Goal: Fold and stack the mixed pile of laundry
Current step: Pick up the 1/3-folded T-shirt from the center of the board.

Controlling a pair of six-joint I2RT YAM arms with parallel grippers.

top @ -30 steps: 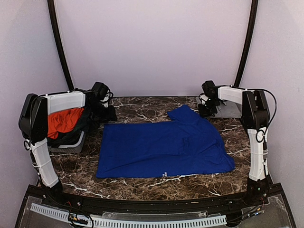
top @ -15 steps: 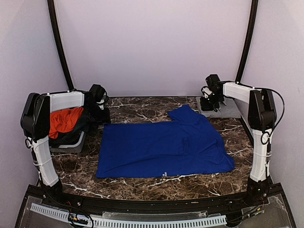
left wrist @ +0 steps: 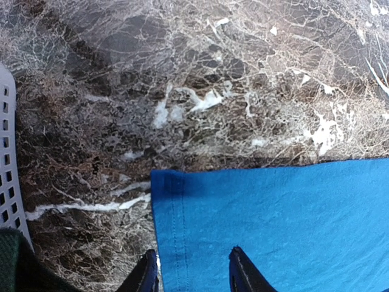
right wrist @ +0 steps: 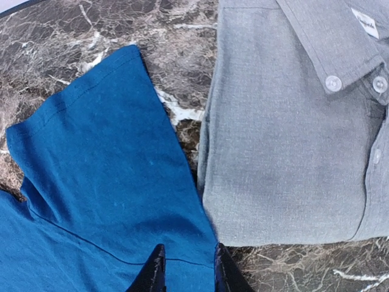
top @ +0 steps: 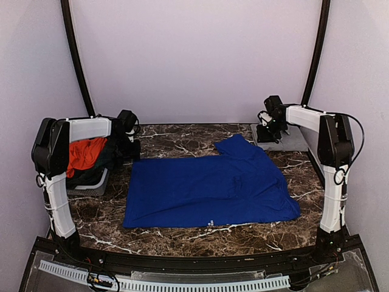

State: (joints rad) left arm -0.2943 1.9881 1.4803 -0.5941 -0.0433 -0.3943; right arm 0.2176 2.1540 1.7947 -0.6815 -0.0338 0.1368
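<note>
- Marble table (top: 176, 139), lilac wall behind: the blue T-shirt (top: 206, 188) lies spread flat across the middle, one sleeve reaching toward the far right corner.
- Grey shirt (right wrist: 292, 152) sits folded at that far right corner, just beside the sleeve.
- Red-orange garment (top: 85, 152) and dark cloth (top: 108, 159) are heaped in the basket (top: 91, 185) at the left edge.
- Left gripper (left wrist: 194, 277) hangs over the T-shirt's far left corner, jaws apart.
- Right gripper (right wrist: 188, 271) is low over the sleeve, jaws slightly parted.
</note>
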